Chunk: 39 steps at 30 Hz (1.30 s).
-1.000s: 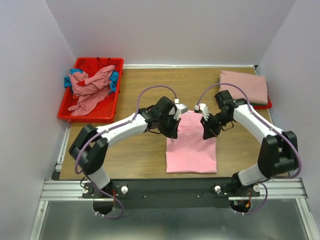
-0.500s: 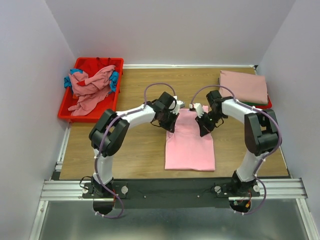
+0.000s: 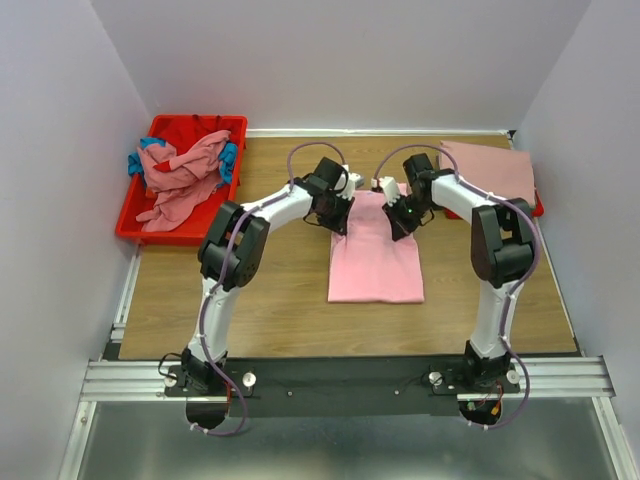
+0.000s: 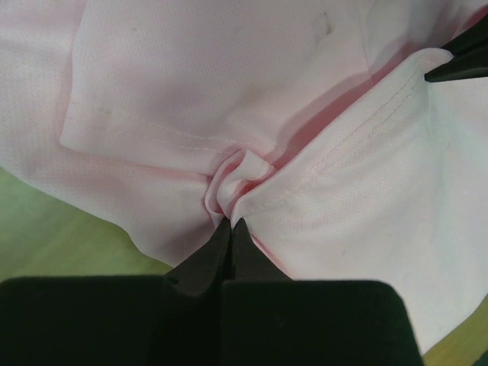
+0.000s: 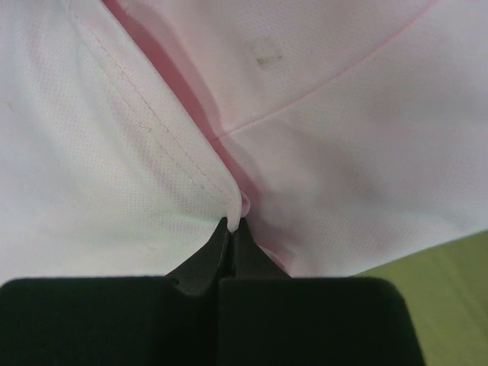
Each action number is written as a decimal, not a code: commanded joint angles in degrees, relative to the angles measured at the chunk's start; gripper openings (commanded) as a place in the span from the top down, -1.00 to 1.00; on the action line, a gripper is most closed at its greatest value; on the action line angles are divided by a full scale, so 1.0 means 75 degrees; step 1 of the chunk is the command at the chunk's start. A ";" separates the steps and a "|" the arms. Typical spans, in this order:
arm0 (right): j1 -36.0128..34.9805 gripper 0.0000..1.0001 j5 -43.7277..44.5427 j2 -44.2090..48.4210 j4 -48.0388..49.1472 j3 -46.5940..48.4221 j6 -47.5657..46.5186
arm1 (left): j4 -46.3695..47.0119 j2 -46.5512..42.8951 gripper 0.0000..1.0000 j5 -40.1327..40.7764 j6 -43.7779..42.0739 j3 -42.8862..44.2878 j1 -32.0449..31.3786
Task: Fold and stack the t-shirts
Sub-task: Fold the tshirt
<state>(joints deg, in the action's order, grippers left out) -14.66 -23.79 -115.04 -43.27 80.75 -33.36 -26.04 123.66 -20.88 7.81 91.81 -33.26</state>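
Step in hand: folding the pink shirt (image 3: 375, 265), which lies flat at the middle of the table (image 3: 280, 290). Your left gripper (image 4: 230, 226) is pinched tight on a bunched bit of stitched hem. The right gripper (image 5: 231, 226) is closed on a seamed fold. Both grip the shirt about halfway along its length.

Next, as I judge it: carry both pinches level and together so the fold lands square, then release.

More shirts wait in the red bin (image 3: 135, 215). The folded stack (image 3: 490, 170) sits far right.

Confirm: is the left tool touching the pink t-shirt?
Touching. The left wrist view shows the left tool shut, pinching a bunched fold of the pink t-shirt.
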 commanded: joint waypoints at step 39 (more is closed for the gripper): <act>0.0161 0.99 -0.1808 0.6407 -0.1554 -0.2809 -0.1235 | 0.0530 -0.5060 1.00 -0.1200 0.1008 -0.3252 -0.1624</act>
<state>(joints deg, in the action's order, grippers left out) -13.43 -34.96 -72.34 -50.06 62.06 -40.18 -25.04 90.30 -30.28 10.98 70.32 -44.05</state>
